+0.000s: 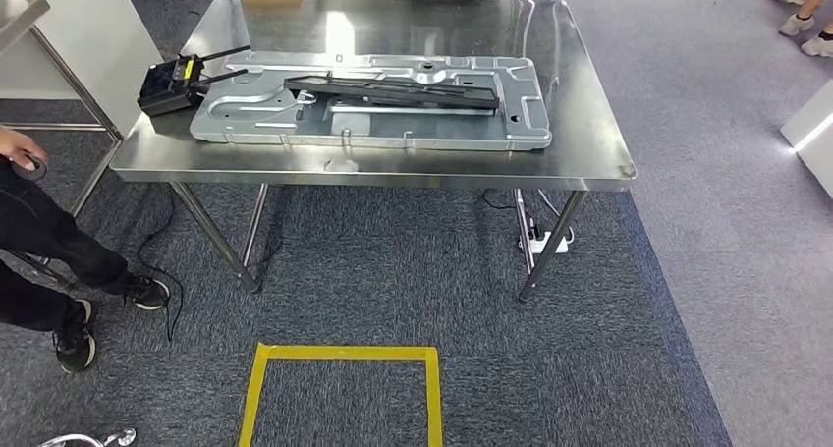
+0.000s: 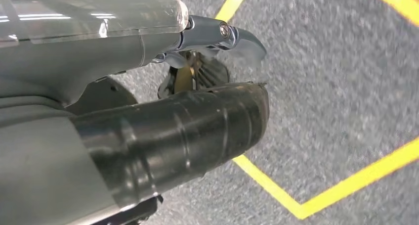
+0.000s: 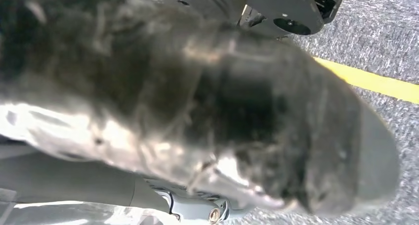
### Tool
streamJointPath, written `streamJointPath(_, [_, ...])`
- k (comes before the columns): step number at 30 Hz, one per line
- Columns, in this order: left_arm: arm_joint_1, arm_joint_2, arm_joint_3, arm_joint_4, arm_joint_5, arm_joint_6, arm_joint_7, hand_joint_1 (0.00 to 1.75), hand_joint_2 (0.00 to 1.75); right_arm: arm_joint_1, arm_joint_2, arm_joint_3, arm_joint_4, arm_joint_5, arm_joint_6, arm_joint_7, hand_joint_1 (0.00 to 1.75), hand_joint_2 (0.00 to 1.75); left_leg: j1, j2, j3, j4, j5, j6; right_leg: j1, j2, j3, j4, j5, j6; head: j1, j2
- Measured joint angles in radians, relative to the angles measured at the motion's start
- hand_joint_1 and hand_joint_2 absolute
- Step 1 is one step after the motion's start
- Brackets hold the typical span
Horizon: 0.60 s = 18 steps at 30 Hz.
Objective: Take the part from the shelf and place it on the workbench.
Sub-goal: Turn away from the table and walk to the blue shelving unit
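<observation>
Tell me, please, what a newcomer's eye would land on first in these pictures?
First, the large stamped metal panel lying flat across the steel workbench, with a long dark part resting on top of it. Next, the yellow tape square on the grey carpet in front of the bench. A black device with antennas sits at the bench's left end, and a person's leg stands at the left edge.

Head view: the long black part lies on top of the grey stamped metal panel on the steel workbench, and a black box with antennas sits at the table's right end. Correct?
Not quite. The black box with antennas sits at the workbench's left end, as the head view shows. The long black part does lie on the grey panel.
</observation>
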Motion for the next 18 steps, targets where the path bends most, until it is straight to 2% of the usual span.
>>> streamJointPath(1, [0.000,0.000,0.002,0.000,0.000,0.001,0.000,0.00,0.00,0.000,0.000,0.001,0.000,0.001,-0.003,-0.002,0.00,0.00,0.002,0.001,-0.007,-0.003,0.008,0.009,-0.001,0.001,-0.010,0.021,-0.021,0.005,0.000,0.000])
streamJointPath(2, [0.000,0.000,0.003,0.000,0.000,0.002,0.000,0.00,0.00,0.000,0.000,0.002,0.000,0.002,-0.004,-0.003,0.00,0.00,0.004,0.003,-0.015,-0.005,0.017,0.015,-0.003,0.001,-0.027,0.062,-0.057,0.009,0.001,0.000])
streamJointPath(4, [0.001,0.000,0.005,0.000,0.000,0.003,0.000,0.00,0.00,0.001,0.000,0.003,0.000,0.001,0.000,-0.004,0.00,0.00,0.002,0.005,-0.034,-0.002,0.030,0.022,-0.006,0.001,-0.073,0.189,-0.141,0.016,0.001,0.000])
streamJointPath(5, [0.002,0.000,0.005,0.000,0.000,0.003,0.000,0.00,0.00,0.001,0.000,0.003,0.000,0.000,0.004,-0.006,0.00,0.00,0.000,0.006,-0.044,0.001,0.036,0.022,-0.007,0.001,-0.088,0.244,-0.167,0.018,0.001,0.000])
streamJointPath(6, [0.003,0.000,0.005,0.000,0.000,0.003,0.000,0.00,0.00,0.001,0.000,0.003,0.000,-0.001,0.011,-0.008,0.00,0.00,-0.001,0.007,-0.053,0.005,0.041,0.022,-0.007,0.001,-0.086,0.266,-0.173,0.019,0.001,0.000])
streamJointPath(7, [0.003,0.000,0.005,0.000,0.000,0.003,-0.001,0.00,0.00,0.001,0.000,0.003,0.000,-0.001,0.016,-0.010,0.00,0.00,-0.001,0.006,-0.062,0.009,0.045,0.021,-0.007,0.001,-0.064,0.248,-0.159,0.018,0.001,0.000])
streamJointPath(10, [0.003,0.000,0.005,0.000,0.000,0.003,-0.003,0.00,0.00,-0.001,0.000,0.004,0.000,0.000,0.023,-0.014,0.00,0.00,-0.003,0.005,-0.077,0.021,0.053,0.014,-0.003,0.003,0.071,0.038,-0.084,0.007,0.001,0.000])
streamJointPath(11, [0.003,0.000,0.005,0.000,0.000,0.003,-0.003,0.00,0.00,-0.003,0.000,0.004,0.000,0.001,0.023,-0.015,0.00,0.00,-0.004,0.004,-0.080,0.023,0.056,0.009,0.000,0.004,0.097,-0.011,-0.073,0.001,0.001,0.000])
streamJointPath(13, [0.003,0.000,0.005,0.000,0.000,0.003,-0.003,0.00,0.00,-0.003,0.001,0.006,0.000,0.001,0.023,-0.016,0.00,0.00,-0.005,0.004,-0.085,0.025,0.063,-0.002,0.005,0.006,0.103,-0.035,-0.067,-0.008,0.001,0.000])
streamJointPath(15, [0.003,0.000,0.005,0.000,0.000,0.003,-0.003,0.00,0.00,-0.002,0.002,0.008,0.000,0.001,0.024,-0.016,0.00,0.00,-0.005,0.002,-0.091,0.029,0.062,-0.014,0.001,0.004,0.096,-0.042,-0.053,-0.021,0.001,0.000])
streamJointPath(16, [0.004,0.001,0.005,0.000,0.000,0.004,-0.004,0.00,0.00,-0.003,0.002,0.008,0.000,0.000,0.027,-0.016,0.00,0.00,-0.004,0.001,-0.099,0.045,0.045,-0.020,-0.002,0.003,0.092,-0.046,-0.045,-0.028,0.000,0.000])
streamJointPath(18, [0.004,0.002,0.006,0.000,0.000,0.004,-0.005,0.00,0.00,-0.004,0.003,0.008,0.000,0.000,0.037,-0.015,0.00,0.00,-0.001,-0.003,-0.137,0.138,-0.027,-0.029,-0.005,0.000,0.078,-0.050,-0.030,-0.038,-0.001,0.000])
